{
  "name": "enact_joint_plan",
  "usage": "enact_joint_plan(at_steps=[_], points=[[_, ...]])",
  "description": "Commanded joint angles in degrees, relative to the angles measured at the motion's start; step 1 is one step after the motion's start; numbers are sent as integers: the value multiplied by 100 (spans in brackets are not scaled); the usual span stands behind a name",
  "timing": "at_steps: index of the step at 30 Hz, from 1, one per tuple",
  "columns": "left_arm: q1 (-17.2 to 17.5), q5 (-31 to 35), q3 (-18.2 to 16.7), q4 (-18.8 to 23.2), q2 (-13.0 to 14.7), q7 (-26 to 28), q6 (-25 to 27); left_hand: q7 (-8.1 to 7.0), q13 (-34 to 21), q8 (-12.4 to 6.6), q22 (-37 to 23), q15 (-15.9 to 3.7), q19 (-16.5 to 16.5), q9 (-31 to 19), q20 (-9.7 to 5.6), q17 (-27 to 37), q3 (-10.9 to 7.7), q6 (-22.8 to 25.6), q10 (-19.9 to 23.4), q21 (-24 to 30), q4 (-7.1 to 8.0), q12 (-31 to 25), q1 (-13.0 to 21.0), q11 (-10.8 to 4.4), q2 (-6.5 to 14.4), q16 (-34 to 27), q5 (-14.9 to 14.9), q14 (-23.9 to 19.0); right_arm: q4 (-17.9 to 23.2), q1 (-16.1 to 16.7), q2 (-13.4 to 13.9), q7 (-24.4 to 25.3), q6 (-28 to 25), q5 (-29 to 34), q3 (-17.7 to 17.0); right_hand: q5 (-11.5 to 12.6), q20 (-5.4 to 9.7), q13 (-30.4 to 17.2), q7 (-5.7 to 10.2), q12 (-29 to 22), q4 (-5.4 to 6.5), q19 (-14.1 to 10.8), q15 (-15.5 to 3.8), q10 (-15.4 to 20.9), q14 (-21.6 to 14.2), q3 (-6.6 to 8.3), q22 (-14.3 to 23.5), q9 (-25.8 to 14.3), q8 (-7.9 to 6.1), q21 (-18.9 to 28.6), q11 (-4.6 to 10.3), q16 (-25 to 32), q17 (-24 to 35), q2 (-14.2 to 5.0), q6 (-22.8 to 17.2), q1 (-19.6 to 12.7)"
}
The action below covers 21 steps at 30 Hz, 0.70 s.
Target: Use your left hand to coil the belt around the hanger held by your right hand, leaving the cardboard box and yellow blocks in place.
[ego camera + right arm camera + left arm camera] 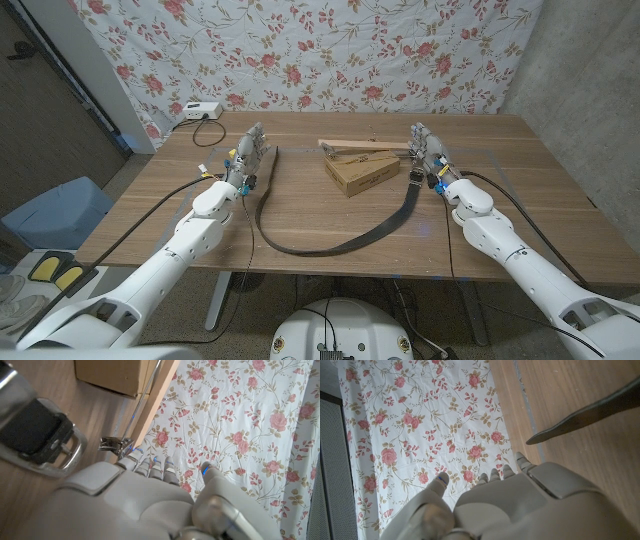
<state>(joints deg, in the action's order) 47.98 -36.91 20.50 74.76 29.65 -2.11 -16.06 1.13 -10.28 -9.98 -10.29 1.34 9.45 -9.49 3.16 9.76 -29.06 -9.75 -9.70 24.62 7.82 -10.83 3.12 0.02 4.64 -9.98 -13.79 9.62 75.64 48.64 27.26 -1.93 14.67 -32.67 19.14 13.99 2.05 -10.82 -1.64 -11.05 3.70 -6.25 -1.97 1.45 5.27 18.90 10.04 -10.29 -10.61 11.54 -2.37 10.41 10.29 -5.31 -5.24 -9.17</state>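
Here, your left hand (pixel 248 152) stands at the table's (pixel 300 215) left side, fingers extended, beside the belt's (pixel 330 243) tip end — whether it touches the strap you cannot tell. Your right hand (pixel 428 150) reaches to the wooden hanger (pixel 362 147), whose metal clip (pixel 116 443) sits at its fingertips; the grip itself is hidden. The belt loops to a buckle (pixel 47 445) beside that hand — next to the cardboard box (pixel 363 173).
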Motion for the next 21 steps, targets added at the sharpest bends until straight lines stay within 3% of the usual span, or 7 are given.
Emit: enact_joint_plan(at_steps=[1,5,11,18,19,21], points=[[69,145,-146,119,-7,70,45,6,-7,-26,-21,12,22,-31,1,13,-37,-954,-931,20,-3,-41,4,-1,229,-38,-33,842,157,-61,-349,-150,-408,1445,-437,32,-12,-8,-9,-45,-43,-66,28,10,42,39,11,-9,-26,28,-74,43,6,7,-45,-78],[122,160,-193,168,-50,154,43,1,-7,-32,-21,16,11,-31,16,12,-34,-939,-914,18,-5,-47,5,5,227,-47,-34,817,58,-181,-462,-264,-293,1881,-544,28,-34,-7,-19,-53,-111,-75,53,36,30,47,7,-9,-30,25,-87,44,3,47,-43,-141],[264,203,-220,326,-29,249,93,4,-8,-50,-21,34,-15,-31,40,11,-25,-883,-859,5,-12,-66,11,18,218,-60,-35,762,289,-165,-464,-79,-217,2649,-656,12,-74,-5,18,-84,-399,-149,91,160,-74,139,-2,-10,-81,30,-125,65,-4,94,-147,-452],[429,222,-262,493,-5,343,71,8,-8,-68,-22,30,-63,-31,48,10,-15,-812,-804,5,-18,-82,15,37,209,-66,-36,724,596,-87,-393,226,-217,3440,-763,-109,-107,-5,141,-103,-976,-304,101,349,-279,454,-4,-16,-123,35,-102,83,-7,-41,-328,-1157],[446,223,-268,512,-4,360,69,8,-8,-68,-22,31,-69,-31,49,10,-13,-805,-787,2,-19,-87,15,57,206,-67,-37,715,643,-77,-366,260,-235,3553,-772,-163,-117,-7,162,-104,-1114,-343,124,389,-326,543,-3,-18,-124,38,-113,83,-8,-85,-365,-1335],[474,215,-275,545,5,365,73,5,-8,-77,-22,37,-78,-31,50,10,-11,-777,-777,1,-20,-89,16,43,205,-70,-37,701,786,-48,-299,331,-363,3796,-792,-178,-138,-7,173,-104,-1170,-364,127,406,-342,580,-3,-18,-128,40,-99,82,-8,-97,-387,-1408]])
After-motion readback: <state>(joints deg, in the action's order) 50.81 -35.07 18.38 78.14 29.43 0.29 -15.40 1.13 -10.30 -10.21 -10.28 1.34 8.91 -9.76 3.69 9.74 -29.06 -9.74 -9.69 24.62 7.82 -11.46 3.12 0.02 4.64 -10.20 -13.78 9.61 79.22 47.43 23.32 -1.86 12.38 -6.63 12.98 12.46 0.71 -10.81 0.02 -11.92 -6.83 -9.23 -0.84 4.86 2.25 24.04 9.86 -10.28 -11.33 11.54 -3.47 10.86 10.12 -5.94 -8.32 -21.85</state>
